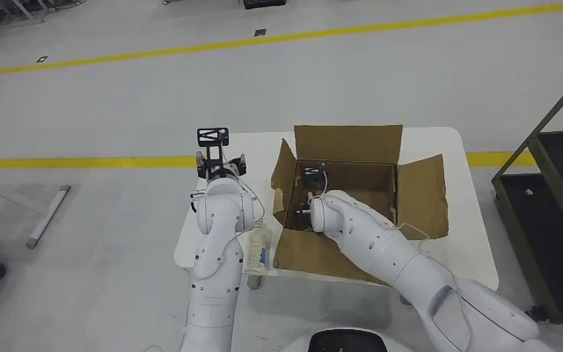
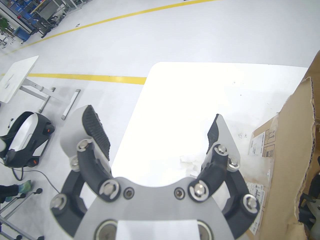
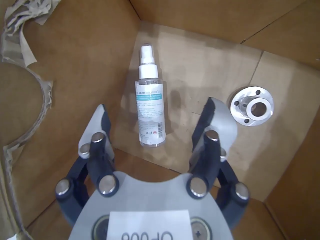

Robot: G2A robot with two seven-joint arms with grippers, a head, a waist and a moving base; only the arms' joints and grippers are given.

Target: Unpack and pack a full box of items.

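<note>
An open cardboard box [image 1: 352, 145] stands on the white table [image 1: 440, 141]. On its floor lie a clear spray bottle [image 3: 150, 101] with a white cap and, to one side, a metal flange [image 3: 252, 106]. My right gripper [image 3: 156, 104] hangs open inside the box just above the bottle, one finger on each side and nothing held; the top view places the right gripper [image 1: 310, 182] at the box's left inner wall. My left gripper [image 2: 152, 113] is open and empty over the table's far left corner, seen from above as the left gripper [image 1: 213, 137]. Another clear bottle [image 1: 258, 251] lies on the table left of the box.
The box's flaps [image 2: 295, 138] stand out on all sides, the left one close to my left arm. Torn paper tape [image 3: 25, 8] hangs on the box's inner wall. A dark metal rack [image 1: 528, 202] stands right of the table. The table's far left edge [image 2: 140, 96] runs under my left gripper.
</note>
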